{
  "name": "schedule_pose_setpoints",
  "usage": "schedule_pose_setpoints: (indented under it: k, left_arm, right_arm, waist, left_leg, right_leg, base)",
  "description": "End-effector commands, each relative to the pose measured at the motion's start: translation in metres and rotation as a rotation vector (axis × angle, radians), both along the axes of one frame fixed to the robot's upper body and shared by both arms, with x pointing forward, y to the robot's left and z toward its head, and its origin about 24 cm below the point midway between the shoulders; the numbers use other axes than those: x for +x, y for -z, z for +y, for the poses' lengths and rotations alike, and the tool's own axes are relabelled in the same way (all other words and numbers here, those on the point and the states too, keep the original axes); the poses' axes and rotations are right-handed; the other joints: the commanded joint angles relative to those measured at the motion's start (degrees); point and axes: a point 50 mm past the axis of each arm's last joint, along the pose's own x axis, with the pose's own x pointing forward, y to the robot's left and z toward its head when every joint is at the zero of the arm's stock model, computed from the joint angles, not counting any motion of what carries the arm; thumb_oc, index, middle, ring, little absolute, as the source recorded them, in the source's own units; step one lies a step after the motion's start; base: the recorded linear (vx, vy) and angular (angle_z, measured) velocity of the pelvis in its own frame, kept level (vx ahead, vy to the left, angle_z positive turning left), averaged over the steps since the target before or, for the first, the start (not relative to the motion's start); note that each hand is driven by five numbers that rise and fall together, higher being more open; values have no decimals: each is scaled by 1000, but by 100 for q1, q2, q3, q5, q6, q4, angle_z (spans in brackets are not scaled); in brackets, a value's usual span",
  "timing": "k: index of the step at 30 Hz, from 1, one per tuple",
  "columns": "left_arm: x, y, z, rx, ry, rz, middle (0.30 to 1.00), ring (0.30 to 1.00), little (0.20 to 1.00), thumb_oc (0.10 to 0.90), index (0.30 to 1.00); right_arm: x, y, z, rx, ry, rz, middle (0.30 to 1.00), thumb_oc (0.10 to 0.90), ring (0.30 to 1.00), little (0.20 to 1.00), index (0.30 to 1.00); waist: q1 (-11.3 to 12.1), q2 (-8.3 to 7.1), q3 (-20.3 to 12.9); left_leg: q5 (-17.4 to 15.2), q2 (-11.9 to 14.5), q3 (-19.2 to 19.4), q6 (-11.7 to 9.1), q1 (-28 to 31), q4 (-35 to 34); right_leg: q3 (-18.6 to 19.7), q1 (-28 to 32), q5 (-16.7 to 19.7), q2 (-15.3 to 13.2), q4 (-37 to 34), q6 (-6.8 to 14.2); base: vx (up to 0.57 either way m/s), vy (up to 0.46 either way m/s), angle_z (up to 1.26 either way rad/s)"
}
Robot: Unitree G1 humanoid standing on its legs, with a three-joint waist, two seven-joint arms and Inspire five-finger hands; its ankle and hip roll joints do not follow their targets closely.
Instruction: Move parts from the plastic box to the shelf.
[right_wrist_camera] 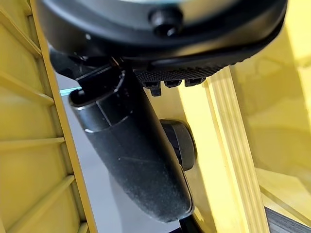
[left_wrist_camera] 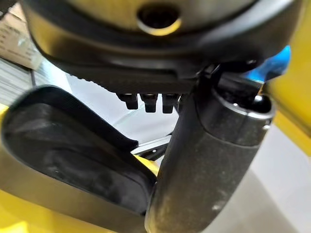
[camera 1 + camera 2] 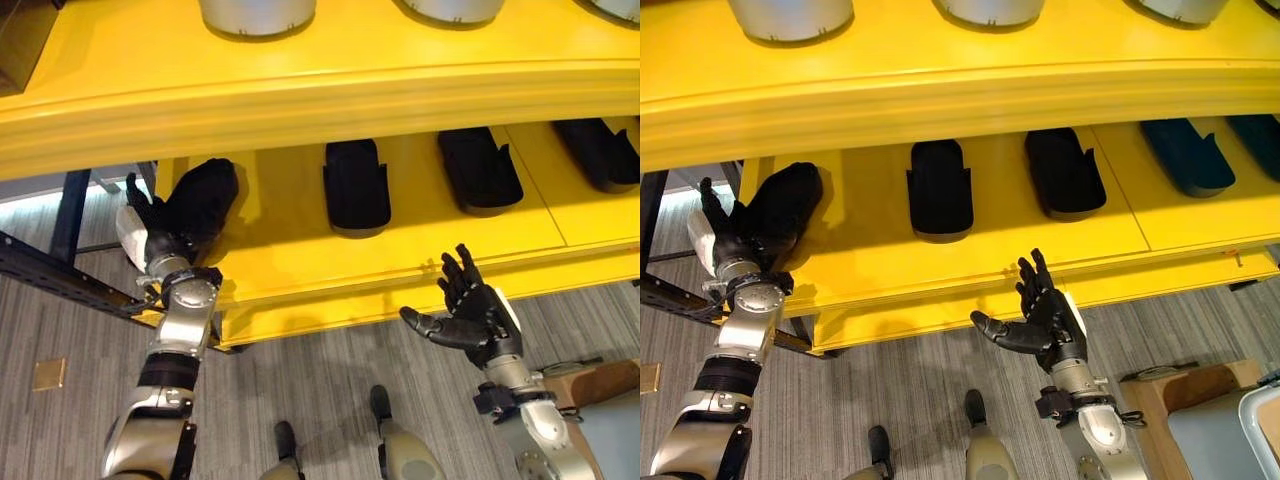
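Black part [image 3: 205, 195] by left hand [image 3: 160, 235] — no legible writing.

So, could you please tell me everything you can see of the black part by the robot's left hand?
The black part is a matte, elongated piece with rounded ends, rubber or plastic by its look. It lies tilted at the left end of the yellow shelf, angled unlike the three parts lying straight further along. The left hand is against its near end; the fingers are open and do not grip it.

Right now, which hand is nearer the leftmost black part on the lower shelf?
Left. The left hand is at the leftmost black part, not holding it; the right hand hangs open off the lower shelf edge, well right.
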Motion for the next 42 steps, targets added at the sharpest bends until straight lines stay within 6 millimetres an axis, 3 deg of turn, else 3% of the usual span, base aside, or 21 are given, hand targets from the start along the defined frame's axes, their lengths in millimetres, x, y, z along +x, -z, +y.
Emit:
schedule_pose_setpoints:
  k: [1,12,19,34,42]
  left_arm:
    - [8,-69,1,130,20,-265,1000,1000,1000,900,1000]
    - [8,-28,-12,6,80,-170,1000,1000,1000,900,1000]
    - [9,2,-10,-99,82,-72,1000,1000,1000,900,1000]
    - [13,22,-5,-281,79,-29,1000,1000,1000,900,1000]
    - [20,15,-26,-331,162,-73,1000,1000,1000,900,1000]
  right_arm:
    - [0,-48,-6,9,13,-256,1000,900,1000,1000,1000]
    - [-3,-46,-8,28,28,-242,1000,900,1000,1000,1000]
    - [-4,-44,-10,31,33,-231,1000,900,1000,1000,1000]
    - [-6,-41,-11,38,46,-213,1000,900,1000,1000,1000]
    - [-5,-41,-9,42,36,-213,1000,900,1000,1000,1000]
  waist:
    - [-23,-45,-480]
    - [-58,-60,-482]
    - [-68,-83,-426]
    - [-80,-105,-317]
    - [-97,-86,-270]
  left_leg:
    - [-154,234,183,-42,126,167]
    - [-150,251,189,-36,159,173]
    - [-129,260,183,-35,114,184]
    - [-125,262,184,-41,36,268]
    - [-132,255,176,-42,1,317]
  right_leg:
    - [-72,539,-782,-212,57,100]
    - [-62,545,-777,-197,65,83]
    - [-47,509,-771,-181,74,73]
    - [-15,425,-748,-186,125,75]
    - [-23,403,-758,-197,177,65]
  base:
    - [0,0,0]
    - [0,0,0]
    - [0,0,0]
    - [0,0,0]
    - [0,0,0]
